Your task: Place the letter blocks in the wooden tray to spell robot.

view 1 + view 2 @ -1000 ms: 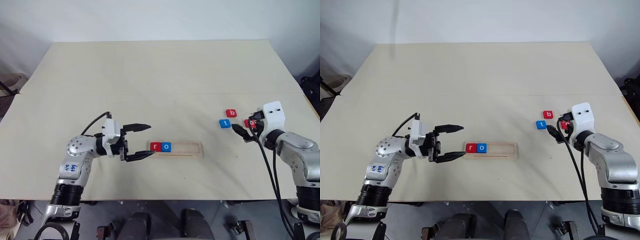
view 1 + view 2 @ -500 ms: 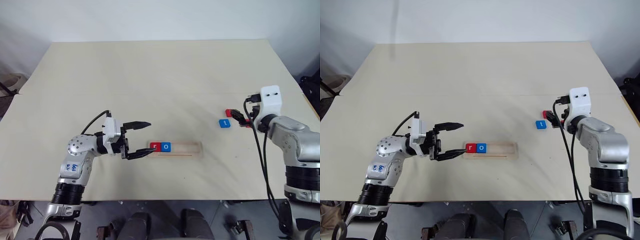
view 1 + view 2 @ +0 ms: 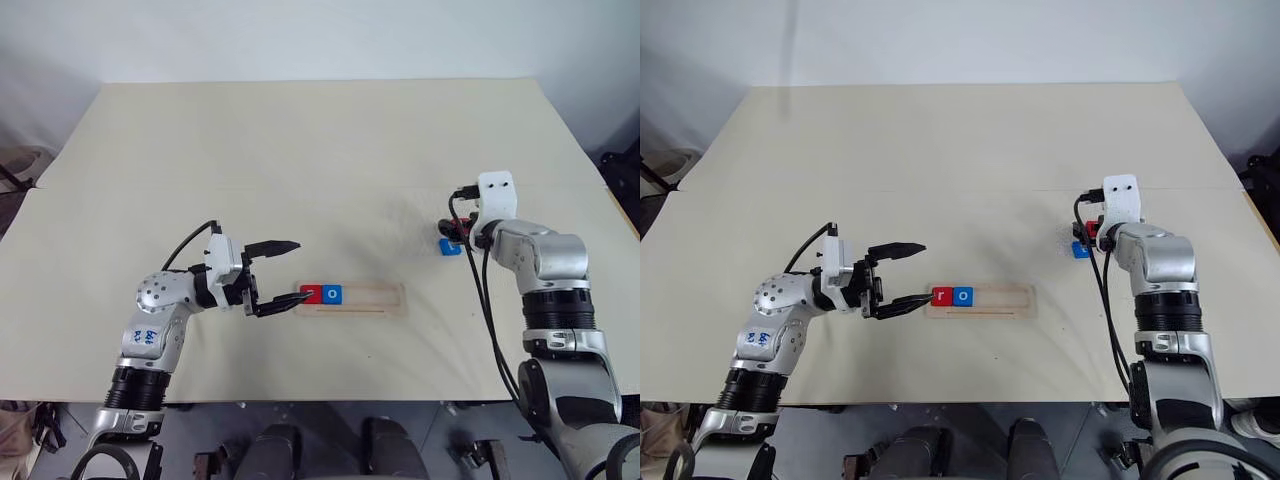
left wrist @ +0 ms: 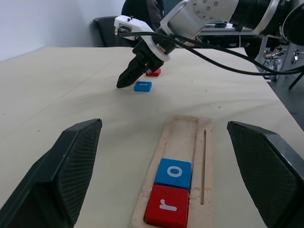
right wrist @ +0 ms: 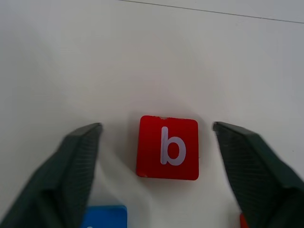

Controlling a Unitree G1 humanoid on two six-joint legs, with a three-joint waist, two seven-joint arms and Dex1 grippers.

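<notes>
Right wrist view shows your right gripper [image 5: 167,142] spread around the b block [image 5: 168,147], third letter for the tray [image 3: 385,298]; left gripper [image 3: 288,275] gapes idle, so next squeeze squarely, then lift.

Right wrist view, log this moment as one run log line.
right gripper: jaws open astride red square b block, not gripping | pale wooden tray: r, o placed | left gripper: open beside tray

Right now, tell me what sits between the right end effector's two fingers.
The red b block lies flat on the table between the right end effector fingers, with bare gaps on both sides; the right wrist view shows it.
</notes>
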